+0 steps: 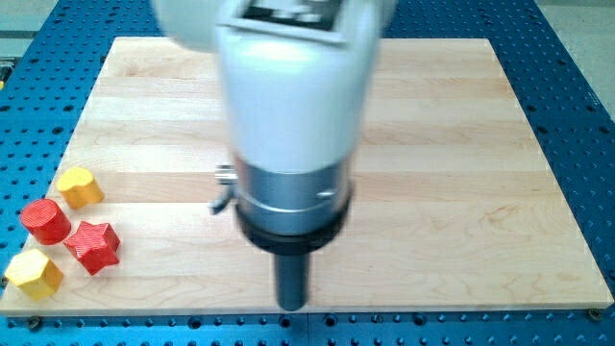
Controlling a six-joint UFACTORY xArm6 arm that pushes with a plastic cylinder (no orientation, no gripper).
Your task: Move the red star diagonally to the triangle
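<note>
A robot arm's dark rod stands over the wooden tabletop (432, 144), my tip (292, 306) resting near the bottom centre of the frame, well apart from four blocks clustered at lower left. The red star (93, 246) sits there between a red cylinder (45, 220) and two yellow blocks, a heart above (79, 186) and a hexagon below (34, 273). No triangle is visible; the arm's white body may hide it. There are no jaws to report: the rod only pushes, so it likely must swing left behind the star.
</note>
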